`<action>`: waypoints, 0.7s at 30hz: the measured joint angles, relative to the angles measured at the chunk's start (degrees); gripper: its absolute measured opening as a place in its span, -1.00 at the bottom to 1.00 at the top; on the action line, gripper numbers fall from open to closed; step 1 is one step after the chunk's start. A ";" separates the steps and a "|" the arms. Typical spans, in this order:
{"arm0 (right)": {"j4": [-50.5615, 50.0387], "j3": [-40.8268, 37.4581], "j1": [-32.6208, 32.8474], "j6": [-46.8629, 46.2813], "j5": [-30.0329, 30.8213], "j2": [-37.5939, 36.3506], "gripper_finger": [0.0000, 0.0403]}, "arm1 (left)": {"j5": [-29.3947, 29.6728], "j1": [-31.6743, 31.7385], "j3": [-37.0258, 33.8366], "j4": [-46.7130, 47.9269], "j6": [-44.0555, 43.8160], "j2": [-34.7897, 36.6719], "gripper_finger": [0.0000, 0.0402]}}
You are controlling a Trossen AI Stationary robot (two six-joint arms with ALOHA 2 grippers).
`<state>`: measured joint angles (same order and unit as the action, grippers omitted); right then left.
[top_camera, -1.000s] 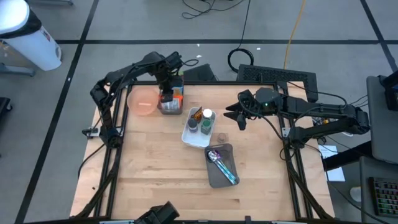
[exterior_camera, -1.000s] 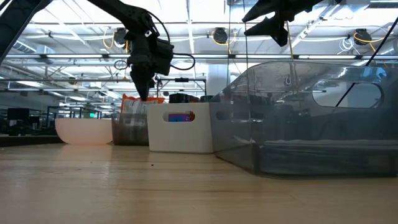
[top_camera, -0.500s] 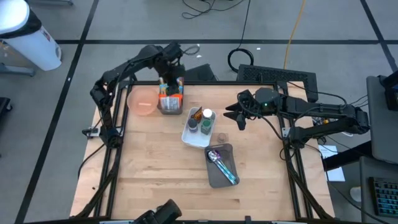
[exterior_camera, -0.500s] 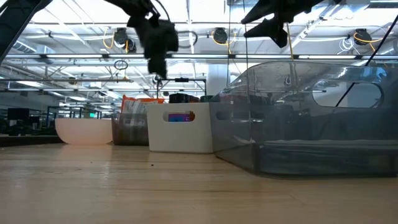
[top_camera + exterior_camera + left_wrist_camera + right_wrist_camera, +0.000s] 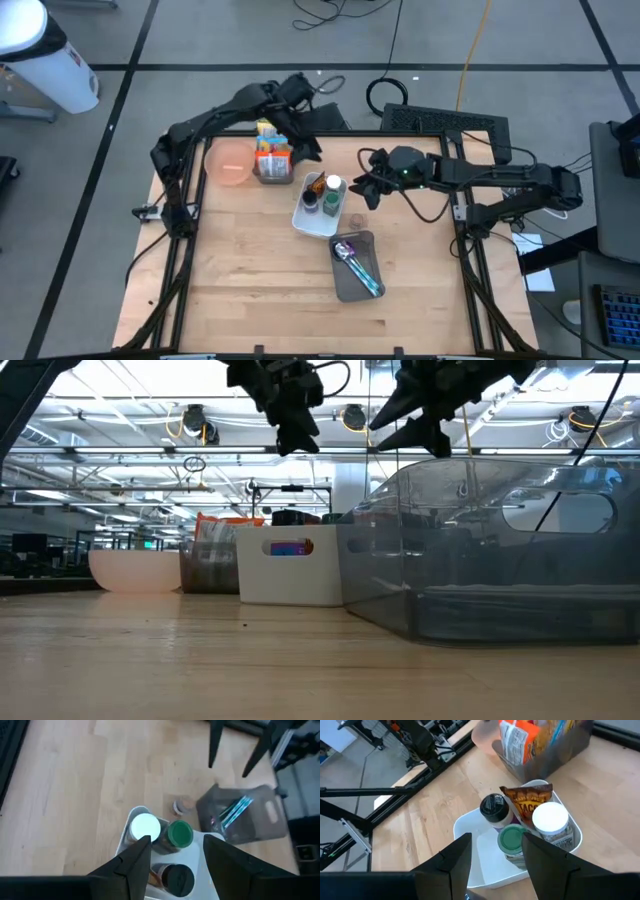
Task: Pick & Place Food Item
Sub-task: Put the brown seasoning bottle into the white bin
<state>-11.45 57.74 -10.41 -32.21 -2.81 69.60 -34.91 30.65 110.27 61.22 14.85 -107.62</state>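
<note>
White bin (image 5: 318, 218): taco packet (image 5: 532, 805), three jars. Left gripper (image 5: 308, 146) and right gripper (image 5: 366, 190) above, fingers open, empty. Advice: descend squarely, grip the packet's top edge.

Robotics lab / test hall, not a home. Wooden bench (image 5: 260, 270) sits in a black metal frame (image 5: 172, 250) w/ two arms bolted to its sides. Grey concrete floor (image 5: 200, 40) marked w/ dark tape lines, loose cables (image 5: 385, 92) incl. a yellow one. Low view: open industrial ceiling w/ trusses, strip lights (image 5: 130, 405) and round ducts (image 5: 352, 418), more workstations far back.
</note>
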 joint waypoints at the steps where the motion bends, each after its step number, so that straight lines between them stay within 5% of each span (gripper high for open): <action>1: -0.09 0.00 0.00 -0.10 -0.04 0.25 -0.18 | 1.20 -0.85 -0.04 0.07 0.07 -0.01 -0.06; 14: -16.00 0.02 0.02 12.95 -3.36 -3.65 -0.18 | -2.57 -10.47 -0.04 1.52 -7.15 0.56 -0.06; 21: -23.12 0.00 -0.66 21.49 -1.72 -3.45 -0.18 | 1.00 -18.15 -0.04 -12.77 -18.70 0.79 -0.06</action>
<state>-34.58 57.74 -11.07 -10.72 -4.53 66.15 -33.92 12.50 110.24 48.45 -3.85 -106.83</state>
